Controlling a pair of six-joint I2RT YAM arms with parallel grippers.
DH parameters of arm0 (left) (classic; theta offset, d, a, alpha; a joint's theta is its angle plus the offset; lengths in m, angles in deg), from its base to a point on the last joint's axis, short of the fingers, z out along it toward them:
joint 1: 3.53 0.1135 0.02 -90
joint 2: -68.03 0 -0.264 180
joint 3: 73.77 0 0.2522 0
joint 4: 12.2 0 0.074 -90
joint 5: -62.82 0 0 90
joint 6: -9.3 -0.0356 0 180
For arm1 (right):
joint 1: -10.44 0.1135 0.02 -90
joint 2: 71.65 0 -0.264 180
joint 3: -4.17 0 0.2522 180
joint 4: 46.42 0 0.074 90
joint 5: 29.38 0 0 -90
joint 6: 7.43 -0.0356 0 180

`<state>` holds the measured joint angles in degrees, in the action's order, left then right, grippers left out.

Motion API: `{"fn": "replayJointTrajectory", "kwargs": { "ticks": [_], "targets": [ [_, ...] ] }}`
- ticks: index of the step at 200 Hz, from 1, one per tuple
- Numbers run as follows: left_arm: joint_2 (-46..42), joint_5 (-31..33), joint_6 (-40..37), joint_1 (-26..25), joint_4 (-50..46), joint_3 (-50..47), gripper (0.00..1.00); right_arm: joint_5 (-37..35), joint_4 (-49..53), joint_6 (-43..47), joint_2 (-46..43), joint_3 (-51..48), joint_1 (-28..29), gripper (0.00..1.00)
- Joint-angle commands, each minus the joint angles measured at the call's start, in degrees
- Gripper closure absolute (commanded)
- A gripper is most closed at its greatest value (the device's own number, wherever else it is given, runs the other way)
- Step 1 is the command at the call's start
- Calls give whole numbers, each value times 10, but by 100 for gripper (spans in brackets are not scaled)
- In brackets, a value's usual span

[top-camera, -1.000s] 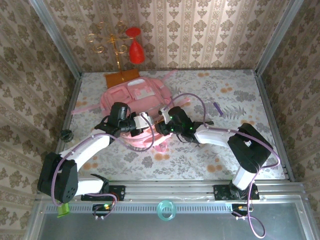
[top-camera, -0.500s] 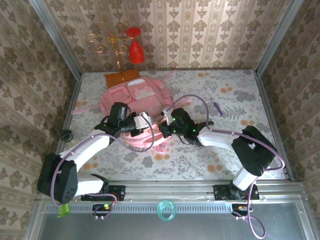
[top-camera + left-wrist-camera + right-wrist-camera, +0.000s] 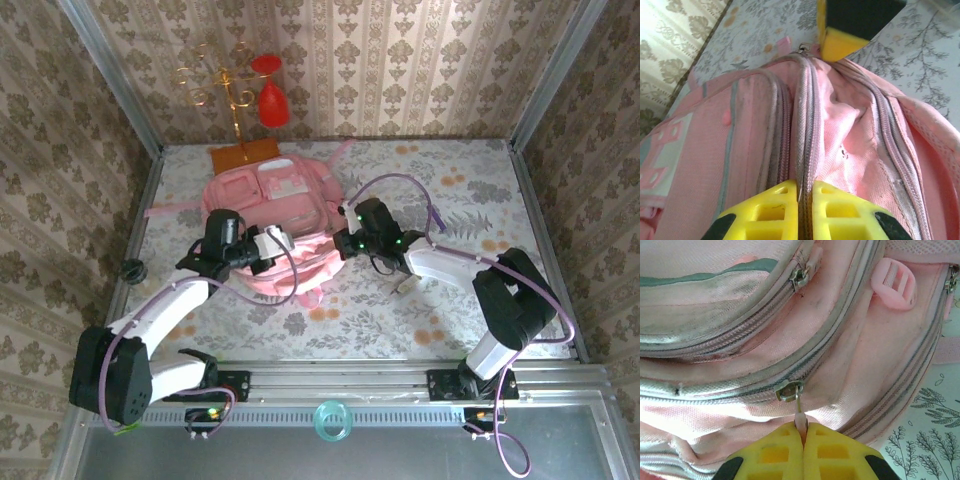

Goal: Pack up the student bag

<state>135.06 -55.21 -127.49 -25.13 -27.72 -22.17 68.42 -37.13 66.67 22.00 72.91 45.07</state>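
Observation:
The student bag (image 3: 268, 192) is a pink backpack lying on the table's middle, with its near end bunched between my two grippers. My left gripper (image 3: 278, 243) is shut on the bag's zip seam (image 3: 807, 125), which runs straight up from between the yellow fingers (image 3: 771, 210). My right gripper (image 3: 341, 243) is shut on the small pink zip pull (image 3: 800, 419) hanging from a metal slider (image 3: 789, 390) on the bag (image 3: 740, 365). In the left wrist view the right gripper's yellow finger (image 3: 840, 42) shows at the seam's far end.
A gold candle stand with a red goblet (image 3: 272, 100) and an orange base (image 3: 243, 155) stands behind the bag. A purple pen (image 3: 436, 217) lies at the right. A black knob (image 3: 132, 270) sits at the left edge, a teal ring (image 3: 331, 420) on the front rail.
The right gripper has shut on the zip pull and shifted right and back. The left arm has drawn back to the left, so the two grippers stand farther apart.

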Motion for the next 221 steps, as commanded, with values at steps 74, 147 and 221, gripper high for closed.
{"fn": "replayJointTrajectory", "kwargs": {
  "ticks": [74,147,221],
  "targets": [
    [-17,76,74,-104,32,16,27,77,-54,-26,-36,-20,61,100],
    [106,139,8,-117,-26,92,40,75,-89,-42,-52,-51,63,100],
    [128,155,-26,-115,-61,105,91,34,-70,-39,-48,-51,62,100]
  ]
}}
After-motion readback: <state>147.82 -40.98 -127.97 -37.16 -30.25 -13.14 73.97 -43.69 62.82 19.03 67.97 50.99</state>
